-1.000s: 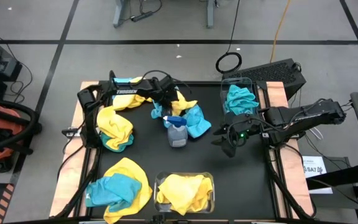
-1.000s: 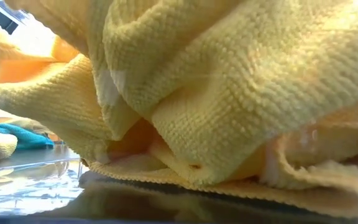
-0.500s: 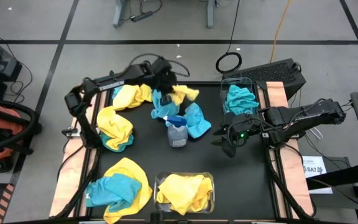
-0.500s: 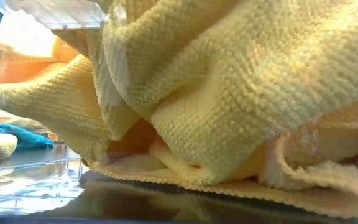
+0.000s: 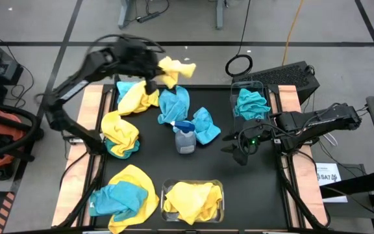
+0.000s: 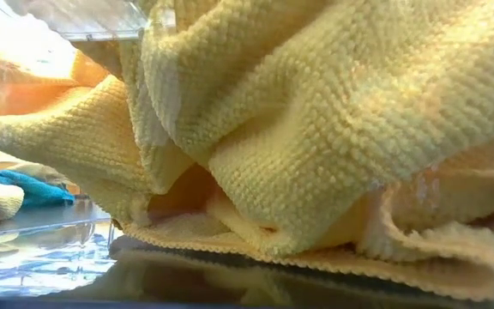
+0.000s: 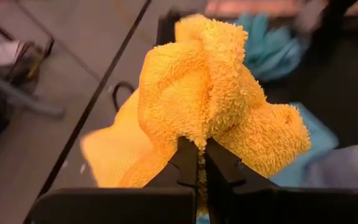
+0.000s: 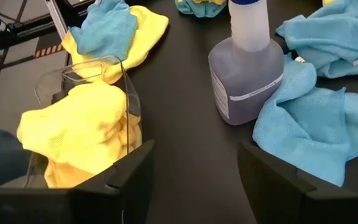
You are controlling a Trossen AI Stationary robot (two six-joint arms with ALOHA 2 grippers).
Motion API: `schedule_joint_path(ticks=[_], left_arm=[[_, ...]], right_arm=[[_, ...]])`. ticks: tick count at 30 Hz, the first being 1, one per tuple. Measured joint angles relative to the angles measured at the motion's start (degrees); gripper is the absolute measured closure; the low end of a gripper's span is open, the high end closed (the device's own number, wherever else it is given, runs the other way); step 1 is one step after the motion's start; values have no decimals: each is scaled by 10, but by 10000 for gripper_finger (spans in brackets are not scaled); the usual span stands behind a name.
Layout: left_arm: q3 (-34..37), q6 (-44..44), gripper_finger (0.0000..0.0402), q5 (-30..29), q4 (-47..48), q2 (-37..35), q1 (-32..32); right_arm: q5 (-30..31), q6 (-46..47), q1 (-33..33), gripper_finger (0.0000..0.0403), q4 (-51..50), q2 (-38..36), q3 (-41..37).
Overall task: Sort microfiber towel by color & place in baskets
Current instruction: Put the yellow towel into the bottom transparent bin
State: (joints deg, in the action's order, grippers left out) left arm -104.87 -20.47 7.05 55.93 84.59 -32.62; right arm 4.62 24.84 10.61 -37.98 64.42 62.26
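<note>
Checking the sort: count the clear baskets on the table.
2. One basket sits at the table's far right, holding teal cloth; the other basket sits at the near edge, holding yellow cloth. None seems hidden.

Overhead sees whole table (image 5: 252,169); low camera pressed against yellow towel (image 6: 316,129)

**Towels and bins on our table**

We see one yellow towel (image 5: 172,69) bunched and lifted above the far edge. Yellow and teal towels (image 5: 123,192) lie in loose heaps. One clear basket (image 5: 193,199) holds yellow cloths, the other basket (image 5: 250,101) holds teal ones
</note>
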Motion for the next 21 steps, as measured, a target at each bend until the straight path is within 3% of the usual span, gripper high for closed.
schedule_joint_path(ticks=[11, 17, 21], left_arm=[[-34, 130, 394, 138, 41, -111, 89], [-34, 221, 391, 202, 36, -128, 194], [-34, 269, 389, 203, 31, -121, 279]], right_arm=[[14, -71, -18, 188, -1, 0, 0], [14, -104, -35, 188, -1, 0, 0], [12, -117, -44, 188, -1, 0, 0]])
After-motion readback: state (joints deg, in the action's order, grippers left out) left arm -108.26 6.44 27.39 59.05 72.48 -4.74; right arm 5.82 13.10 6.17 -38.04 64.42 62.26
